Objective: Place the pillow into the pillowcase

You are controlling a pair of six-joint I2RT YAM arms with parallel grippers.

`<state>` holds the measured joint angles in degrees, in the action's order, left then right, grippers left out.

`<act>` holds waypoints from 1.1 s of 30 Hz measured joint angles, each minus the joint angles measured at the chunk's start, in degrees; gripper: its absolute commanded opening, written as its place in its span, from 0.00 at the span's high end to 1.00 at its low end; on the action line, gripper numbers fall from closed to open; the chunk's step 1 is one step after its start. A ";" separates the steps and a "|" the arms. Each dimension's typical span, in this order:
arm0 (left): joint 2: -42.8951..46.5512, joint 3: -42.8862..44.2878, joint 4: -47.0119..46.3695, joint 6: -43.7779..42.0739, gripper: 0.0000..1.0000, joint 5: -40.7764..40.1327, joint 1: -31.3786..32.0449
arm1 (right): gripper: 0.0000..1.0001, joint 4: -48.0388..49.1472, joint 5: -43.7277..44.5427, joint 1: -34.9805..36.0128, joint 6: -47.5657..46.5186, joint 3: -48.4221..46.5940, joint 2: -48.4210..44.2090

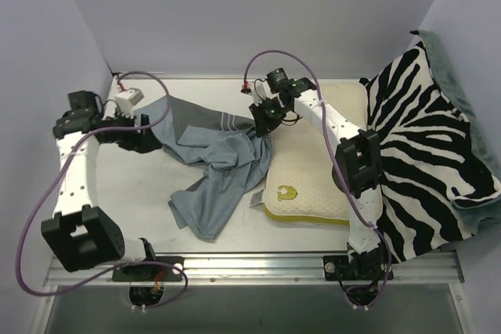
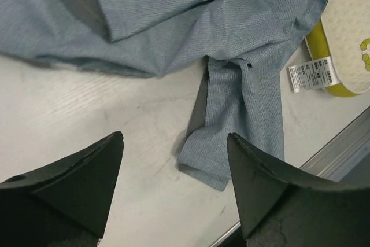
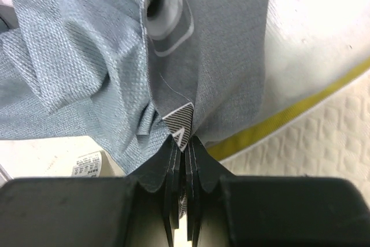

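Pillow, cream-white, dimpled, yellow-edged (image 1: 313, 185): lies bare just beside right gripper (image 3: 185, 143) | limp blue-grey cloth pillowcase (image 1: 219, 170): bunched between both grippers | right gripper pinches its edge | left gripper (image 2: 174, 140) spread, holds nothing | risk: thin pinch may slip when pulled | hidden: case's mouth, lost in folds

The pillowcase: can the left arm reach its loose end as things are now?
Probably yes. The left gripper is open, the end of the pillowcase lies flat on the table just ahead of it, and nothing stands between them.
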<state>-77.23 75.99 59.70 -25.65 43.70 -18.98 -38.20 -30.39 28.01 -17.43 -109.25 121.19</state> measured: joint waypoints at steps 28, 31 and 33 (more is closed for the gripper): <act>-26.23 -9.84 -17.75 -11.87 0.83 -30.69 3.63 | 0.96 -1.25 2.49 3.08 1.18 -8.96 8.00; -17.59 -20.09 -11.32 -14.95 0.65 -32.46 -3.04 | 0.87 -1.22 1.55 4.76 0.72 -9.90 9.77; -13.38 -22.73 -5.81 -16.96 0.50 -32.48 -7.21 | 0.80 -1.27 0.55 6.16 0.72 -10.78 10.93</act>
<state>-90.61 53.25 53.89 -42.61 11.22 -26.20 -39.46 -29.85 34.17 -16.71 -120.03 132.11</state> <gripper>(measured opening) 0.365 0.141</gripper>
